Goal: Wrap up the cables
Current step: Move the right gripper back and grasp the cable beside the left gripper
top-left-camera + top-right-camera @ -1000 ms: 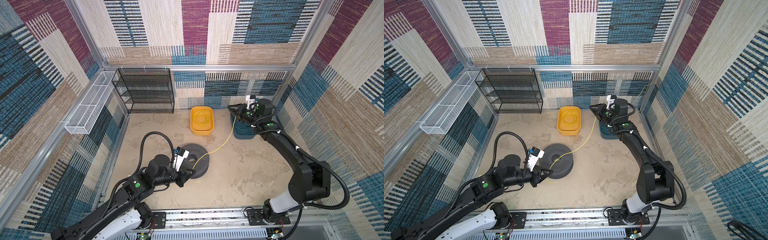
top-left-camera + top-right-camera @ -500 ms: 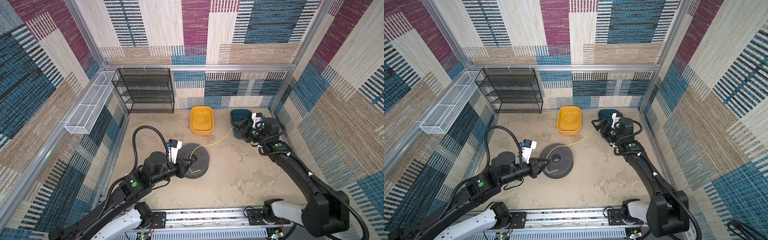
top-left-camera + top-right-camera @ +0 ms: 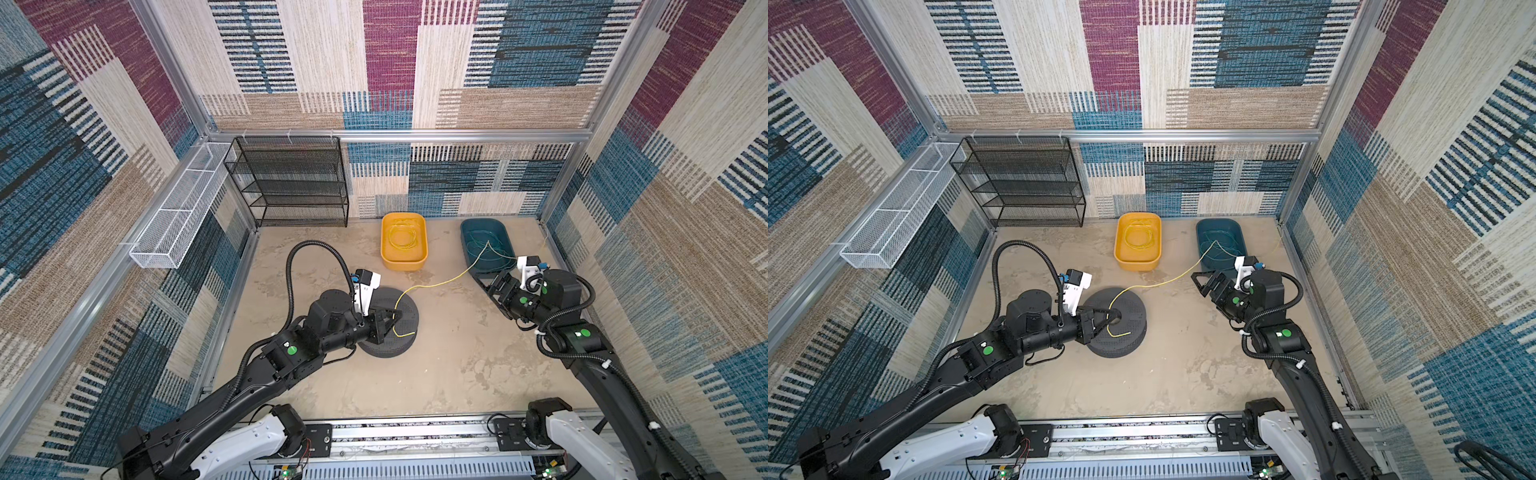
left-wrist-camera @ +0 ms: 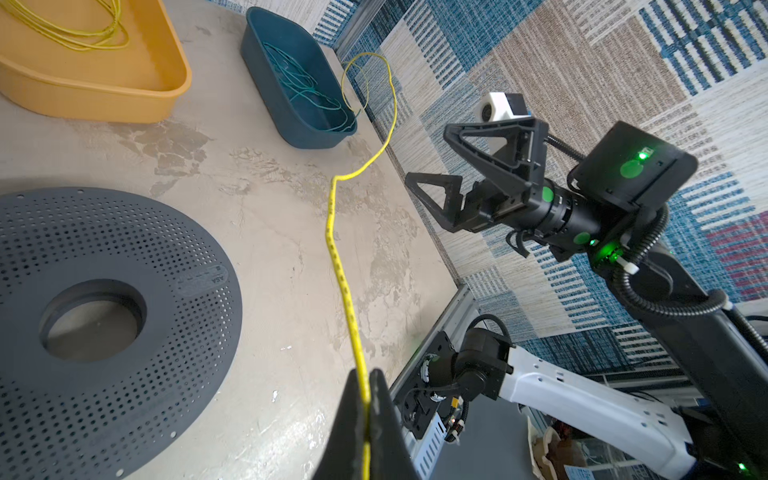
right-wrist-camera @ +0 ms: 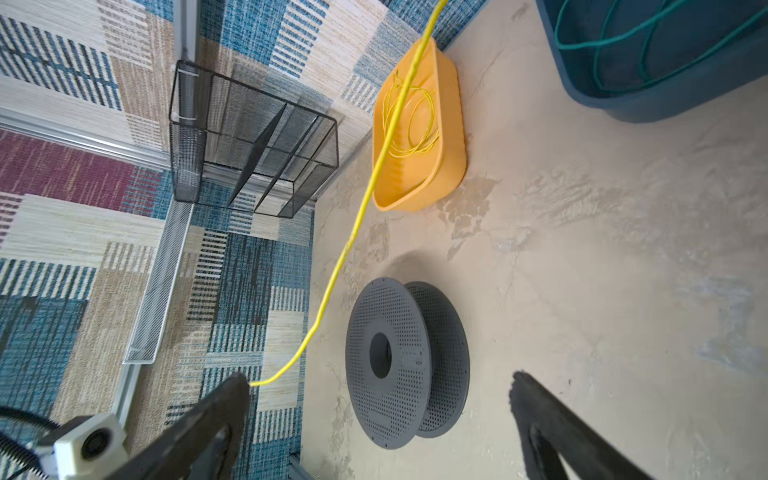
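Right, left gripper [image 4: 365,386] first: jaws pressed tight on the yellow cable [image 4: 341,272], pinching it just short of its end. In both top views that pinch hangs right over the hub of the grey spool [image 3: 384,347]. A short loose end [image 3: 405,333] droops from the pinch onto the spool's top flange. That placement looks deliberate to me: hold the end at the hub and you have an anchor to wind from. The spool lies flat on the floor [image 3: 449,365], hole up. The right wrist view shows no yellow between its flanges, so I'd say the winding itself is not yet begun.

From the pinch the cable lifts, arcs across the bare floor and runs over the teal bin [image 3: 467,232]. The rest of it carries on toward the right wall, and one loop stands up by the bin's far end. Plenty of slack to feed, then.

Over to the right gripper [image 4: 428,156]: fingers spread wide, nothing between them. It hovers off the floor just in front of the teal bin, near the cable's run but clear of it. Likely it's lined up to take the line and lead it round the spool, with the left pinning the end.

And the yellow bin [image 3: 384,249]? A second yellow cable, a loose coil [image 3: 401,237], lies inside, untouched. Watch point: this cord is thin and springy, so it may slip a loose grasp.
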`<state>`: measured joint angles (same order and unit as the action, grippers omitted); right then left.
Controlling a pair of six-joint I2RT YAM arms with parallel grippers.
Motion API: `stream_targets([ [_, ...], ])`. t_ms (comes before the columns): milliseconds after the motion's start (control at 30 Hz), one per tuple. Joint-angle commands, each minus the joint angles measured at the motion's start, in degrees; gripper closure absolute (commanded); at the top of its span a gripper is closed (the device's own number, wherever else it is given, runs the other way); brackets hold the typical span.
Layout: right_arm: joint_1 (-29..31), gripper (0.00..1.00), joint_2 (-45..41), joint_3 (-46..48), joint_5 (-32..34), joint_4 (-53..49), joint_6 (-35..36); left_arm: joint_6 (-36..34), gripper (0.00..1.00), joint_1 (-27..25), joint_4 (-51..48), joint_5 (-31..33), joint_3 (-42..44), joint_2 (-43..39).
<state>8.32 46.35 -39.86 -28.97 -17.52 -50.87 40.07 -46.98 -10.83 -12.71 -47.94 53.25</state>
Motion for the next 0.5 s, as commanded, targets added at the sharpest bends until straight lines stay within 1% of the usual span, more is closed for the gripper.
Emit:
stream_targets([
  [0,1.54,0.00,-4.10,3.66,-3.98,4.35,-8.42,-0.32,1.00,0.10,4.14,-1.92,-0.70,0.99],
  [100,5.08,0.04,-6.71,4.45,-1.50,6.45,-12.28,-1.09,1.00,0.07,3.79,-2.14,-1.52,2.09],
  [200,10.11,0.09,-4.84,3.16,0.69,9.17,-14.56,-2.07,1.00,0.07,2.63,-2.89,-2.33,2.96],
  [300,18.12,0.10,0.00,1.62,4.80,14.69,-17.04,-3.21,1.00,0.07,1.10,-3.46,-2.79,3.68],
  [400,25.28,0.12,6.92,-1.03,7.39,20.19,-18.34,-4.18,1.00,0.08,-0.26,-3.77,-3.25,3.91],
  [467,28.79,0.15,10.91,-3.59,8.92,21.82,-18.35,-4.82,1.00,0.09,-1.21,-3.88,-3.55,3.98],
])
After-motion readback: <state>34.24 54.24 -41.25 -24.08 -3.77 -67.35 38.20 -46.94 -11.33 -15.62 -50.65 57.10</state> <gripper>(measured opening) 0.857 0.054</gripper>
